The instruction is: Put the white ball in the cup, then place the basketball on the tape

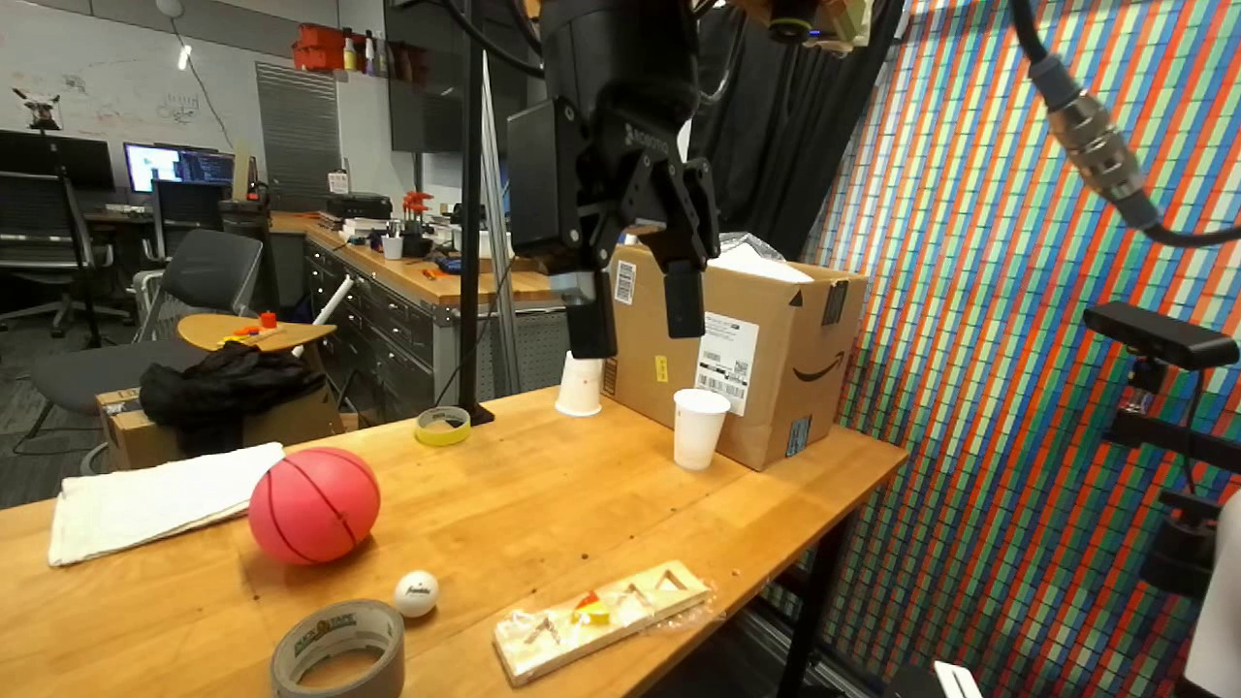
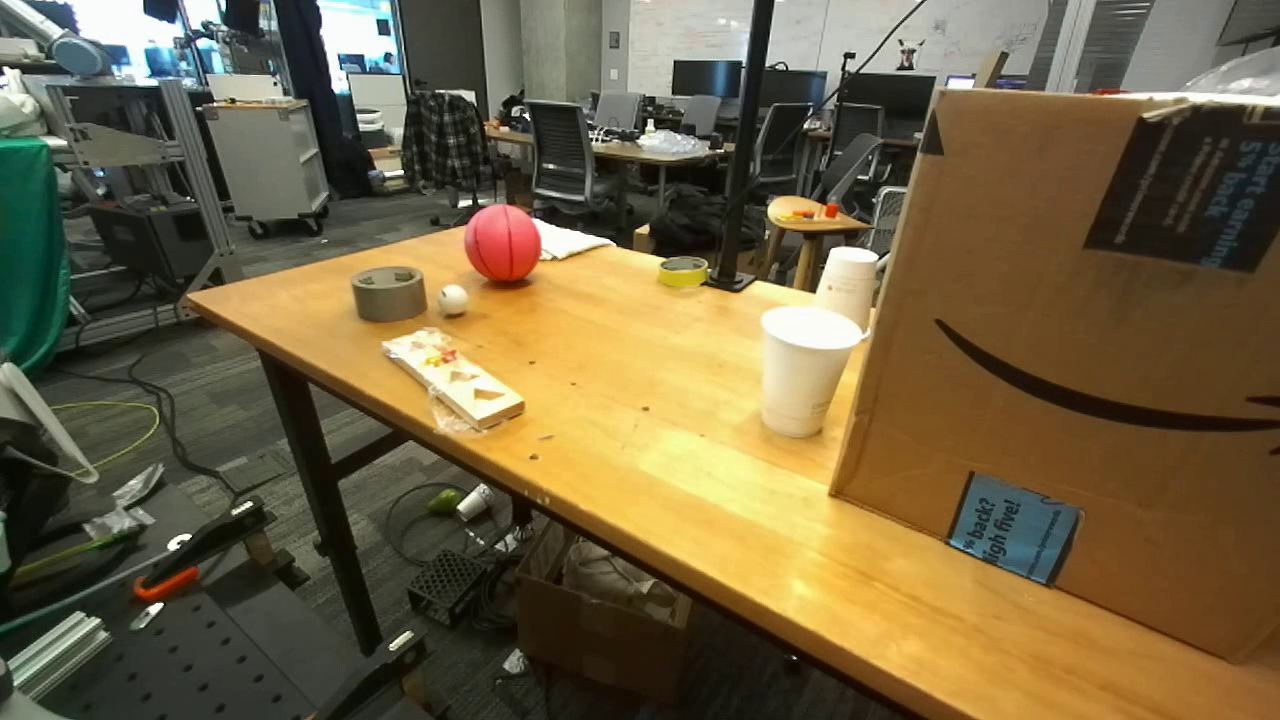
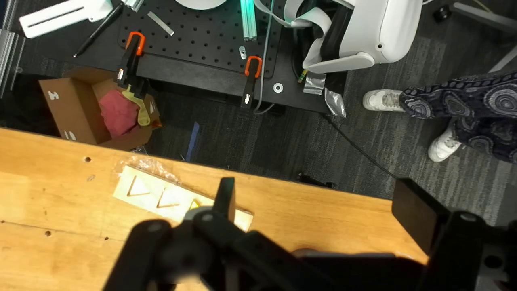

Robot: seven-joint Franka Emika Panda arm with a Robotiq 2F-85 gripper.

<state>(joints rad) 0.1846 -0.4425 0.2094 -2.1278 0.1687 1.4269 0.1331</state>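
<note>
The small white ball [image 1: 417,593] lies on the wooden table beside the grey tape roll [image 1: 334,625], with a small gap seen in an exterior view between ball [image 2: 453,300] and tape [image 2: 388,297]. The reddish basketball [image 1: 315,505] rests on the table behind them; it also shows in an exterior view [image 2: 502,243]. A white cup [image 1: 699,428] stands upright near the cardboard box, also in an exterior view [image 2: 805,370]. My gripper [image 1: 640,325] is open and empty, high above the table. In the wrist view its fingers [image 3: 323,202] are wide apart; ball, basketball, tape and cup are not visible there.
A large cardboard box [image 1: 737,339] stands beside the cup. An upside-down white cup [image 1: 580,386], a yellow tape roll [image 1: 442,427] and a black post [image 1: 470,242] are at the far edge. A wooden puzzle board [image 1: 601,622] lies near the edge; a white cloth [image 1: 160,499] lies behind the basketball.
</note>
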